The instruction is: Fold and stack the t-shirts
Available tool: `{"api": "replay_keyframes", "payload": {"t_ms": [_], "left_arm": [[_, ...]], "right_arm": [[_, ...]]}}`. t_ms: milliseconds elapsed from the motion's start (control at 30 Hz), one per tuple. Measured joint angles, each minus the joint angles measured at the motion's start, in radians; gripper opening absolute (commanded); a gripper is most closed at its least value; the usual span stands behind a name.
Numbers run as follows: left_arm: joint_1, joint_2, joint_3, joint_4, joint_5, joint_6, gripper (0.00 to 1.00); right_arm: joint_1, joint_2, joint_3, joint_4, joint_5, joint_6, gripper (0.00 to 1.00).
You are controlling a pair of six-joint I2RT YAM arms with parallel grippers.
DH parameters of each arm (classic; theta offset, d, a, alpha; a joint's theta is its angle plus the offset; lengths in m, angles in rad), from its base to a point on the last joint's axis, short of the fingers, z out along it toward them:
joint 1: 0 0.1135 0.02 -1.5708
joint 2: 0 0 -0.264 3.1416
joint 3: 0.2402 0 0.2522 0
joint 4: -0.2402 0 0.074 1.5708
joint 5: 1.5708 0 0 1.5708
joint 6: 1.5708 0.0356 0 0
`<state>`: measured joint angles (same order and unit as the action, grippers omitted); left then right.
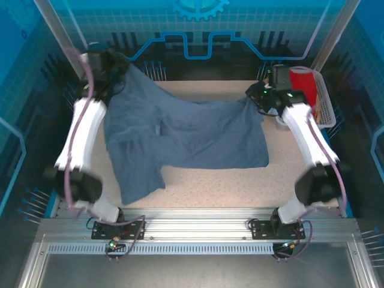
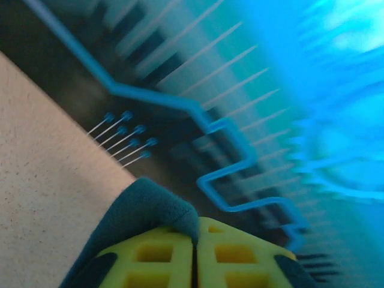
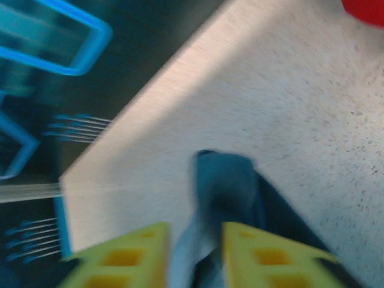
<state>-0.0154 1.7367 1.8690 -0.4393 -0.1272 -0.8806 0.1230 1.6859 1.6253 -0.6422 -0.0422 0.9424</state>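
A soft slate-blue t-shirt (image 1: 198,138) covers most of the speckled beige table (image 1: 228,180). It is matte jersey cloth, rumpled into shallow folds through the middle, with one sleeve trailing toward the lower left of the overhead view. Its top edge is drawn up at two places. One is the upper left corner, where the left gripper (image 1: 113,65) has it, and the other is at the right, where a corner rises to the right gripper (image 1: 258,97).

From the left wrist, the yellow grid-moulded plastic fingers (image 2: 240,255) sit pressed together with only a hairline seam between them. A fuzzy fold of the shirt is nipped at their tips and lies over the finger on the left of the frame. From the right wrist, the same sort of yellow fingers (image 3: 270,258) stand apart. A bunched twist of the blue cloth fills the gap and pokes up past the tips. That view is blurred, and I can't tell whether they squeeze the cloth or merely stand around it.

At the upper right, a bright red t-shirt (image 1: 303,81) sits bunched in a white mesh basket (image 1: 328,111), just right of the right gripper.

Bare tabletop lies open along the bottom and lower right of the overhead view, up to the ribbed aluminium rail (image 1: 192,231) where the arms are bolted. The table's far edge runs just behind the right gripper, close to the blue-patterned back wall (image 1: 192,36).
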Motion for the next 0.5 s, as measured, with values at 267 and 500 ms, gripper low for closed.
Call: {"api": "replay_keyframes", "payload": {"t_ms": [267, 500], "left_arm": [[0.051, 0.389, 0.042, -0.230, 0.061, 0.038, 0.62], [0.042, -0.224, -0.613, -0.274, 0.067, 0.015, 0.56]], "right_arm": [[-0.032, 0.289, 0.080, -0.072, -0.024, -0.051, 0.70], [-0.008, -0.084, -0.310, -0.068, -0.003, -0.056, 0.69]]}}
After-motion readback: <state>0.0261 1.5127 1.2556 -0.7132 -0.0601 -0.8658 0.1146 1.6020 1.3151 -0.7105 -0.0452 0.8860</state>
